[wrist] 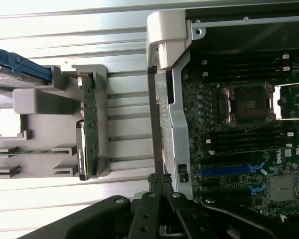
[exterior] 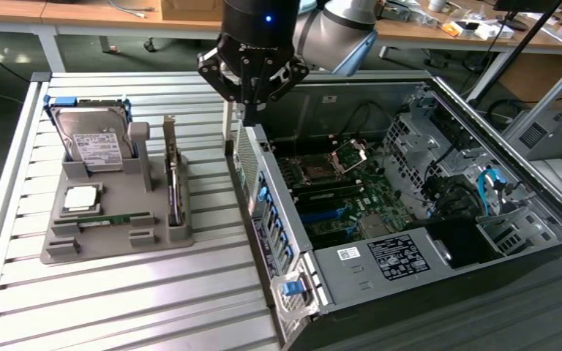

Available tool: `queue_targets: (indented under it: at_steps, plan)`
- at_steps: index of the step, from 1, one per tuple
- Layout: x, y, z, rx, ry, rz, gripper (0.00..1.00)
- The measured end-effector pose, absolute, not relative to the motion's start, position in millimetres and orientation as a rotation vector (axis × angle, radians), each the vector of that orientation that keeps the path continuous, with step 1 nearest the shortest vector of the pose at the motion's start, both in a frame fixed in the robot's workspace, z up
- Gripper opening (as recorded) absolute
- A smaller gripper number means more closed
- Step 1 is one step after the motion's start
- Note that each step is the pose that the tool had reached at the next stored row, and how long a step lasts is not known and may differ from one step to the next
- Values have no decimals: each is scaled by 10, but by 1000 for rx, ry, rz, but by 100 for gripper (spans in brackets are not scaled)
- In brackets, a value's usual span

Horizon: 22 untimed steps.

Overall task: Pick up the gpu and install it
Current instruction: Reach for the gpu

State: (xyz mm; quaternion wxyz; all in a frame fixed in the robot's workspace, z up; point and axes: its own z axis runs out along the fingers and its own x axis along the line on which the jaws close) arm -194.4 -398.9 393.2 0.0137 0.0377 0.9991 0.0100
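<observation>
Hovering my gripper (exterior: 252, 118), jaws together and empty, over the computer case's (exterior: 266, 197) side wall; the graphics card (exterior: 173, 186) is standing upright along the holder's (exterior: 105, 248) case-side edge, untouched. I'm reckoning pickup is pending: jaws need parting and aligning above it.

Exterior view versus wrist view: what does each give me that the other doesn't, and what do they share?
Exterior view adds the arm, the hard drive's white label, the drive cages and blue cables inside the case. Wrist view adds a straight-down look along the gpu's top edge. Both share the gpu standing on edge in the grey tray, the shut gripper above the case wall, and the CPU socket.
</observation>
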Motion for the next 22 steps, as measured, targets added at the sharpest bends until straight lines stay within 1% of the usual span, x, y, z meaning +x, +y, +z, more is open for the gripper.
queue_targets:
  at_steps: [22]
  plan:
    - [-2027,-3989,3932,117,3112,31,11]
